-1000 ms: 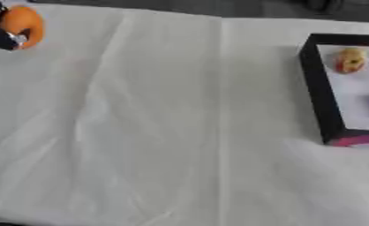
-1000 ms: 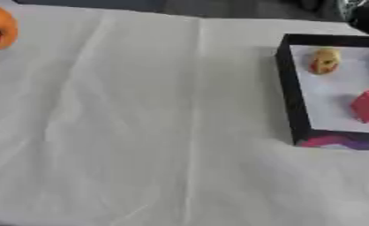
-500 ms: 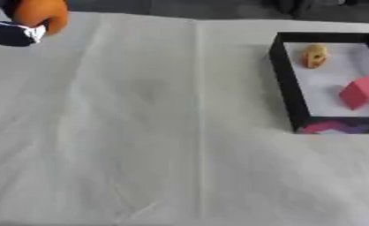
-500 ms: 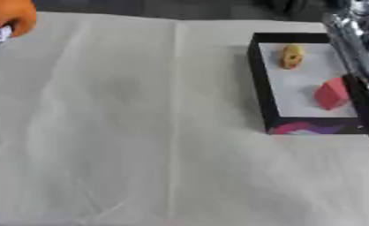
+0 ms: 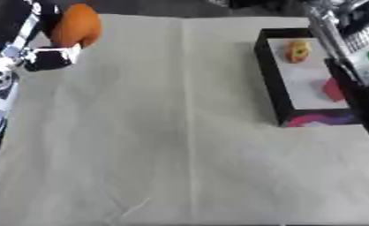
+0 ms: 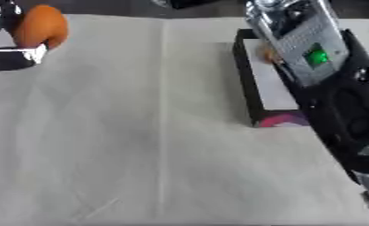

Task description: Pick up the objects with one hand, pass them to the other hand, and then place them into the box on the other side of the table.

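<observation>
Creased white cloth [image 5: 180, 132]; left hand [image 5: 45, 55] clasps smooth round orange ball [image 5: 76, 25]; right hand over the box.

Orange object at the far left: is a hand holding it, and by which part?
Yes. The left hand holds the orange object from its lower left side, above the cloth. The exact finger contact cannot be told.

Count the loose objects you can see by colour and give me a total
Orange: 1, the orange object at the left hand, far left.
Yellow: 1, the yellow object in the box.
Red: 1, the red object in the box.
Total: 3
</observation>
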Robot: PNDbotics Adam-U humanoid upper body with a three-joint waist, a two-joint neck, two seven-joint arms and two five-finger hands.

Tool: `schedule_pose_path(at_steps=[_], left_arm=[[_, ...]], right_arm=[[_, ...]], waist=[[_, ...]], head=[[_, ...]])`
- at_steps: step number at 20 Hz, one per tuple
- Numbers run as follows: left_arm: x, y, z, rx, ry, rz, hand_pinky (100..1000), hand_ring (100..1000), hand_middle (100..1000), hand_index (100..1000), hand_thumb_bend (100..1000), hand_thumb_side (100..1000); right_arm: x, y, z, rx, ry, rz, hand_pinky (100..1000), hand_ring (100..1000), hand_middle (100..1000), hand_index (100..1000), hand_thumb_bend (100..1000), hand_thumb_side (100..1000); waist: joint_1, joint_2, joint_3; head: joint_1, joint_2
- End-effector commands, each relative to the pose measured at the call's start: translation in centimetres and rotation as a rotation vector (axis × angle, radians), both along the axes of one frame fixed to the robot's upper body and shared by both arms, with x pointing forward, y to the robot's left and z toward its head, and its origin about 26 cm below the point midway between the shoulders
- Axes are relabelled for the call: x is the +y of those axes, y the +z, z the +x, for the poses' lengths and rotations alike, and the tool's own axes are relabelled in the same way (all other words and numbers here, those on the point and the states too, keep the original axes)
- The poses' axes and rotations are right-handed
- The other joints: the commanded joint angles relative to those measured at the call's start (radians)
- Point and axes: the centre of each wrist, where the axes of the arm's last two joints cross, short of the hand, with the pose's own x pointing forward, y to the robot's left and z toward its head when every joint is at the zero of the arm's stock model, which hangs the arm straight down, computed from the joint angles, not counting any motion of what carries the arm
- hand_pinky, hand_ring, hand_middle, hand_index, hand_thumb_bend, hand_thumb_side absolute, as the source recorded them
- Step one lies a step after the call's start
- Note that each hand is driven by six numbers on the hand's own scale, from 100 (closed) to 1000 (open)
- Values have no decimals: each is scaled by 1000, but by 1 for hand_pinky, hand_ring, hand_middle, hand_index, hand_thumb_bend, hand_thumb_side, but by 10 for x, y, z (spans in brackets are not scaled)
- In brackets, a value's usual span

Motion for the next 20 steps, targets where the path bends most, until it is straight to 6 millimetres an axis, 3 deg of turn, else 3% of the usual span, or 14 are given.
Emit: schedule_pose_path(at_steps=[1,11,20], left_arm=[[-15,10,-9,-128,-37,-4,505,373,319,420,100,100],[-49,-8,-22,-272,-182,-48,507,377,323,419,100,100],[-57,-14,-28,-309,-242,-22,507,379,326,418,100,100]], right_arm=[[14,1,-1,-17,36,-66,883,852,850,949,434,185],[57,-19,10,-3,129,-242,880,859,850,952,529,153],[64,-29,23,-13,74,-268,879,861,851,972,502,122]], waist=[[3,-31,-1],[1,-35,-3],[4,-34,3]], head=[[-18,9],[-67,28],[-76,20]])
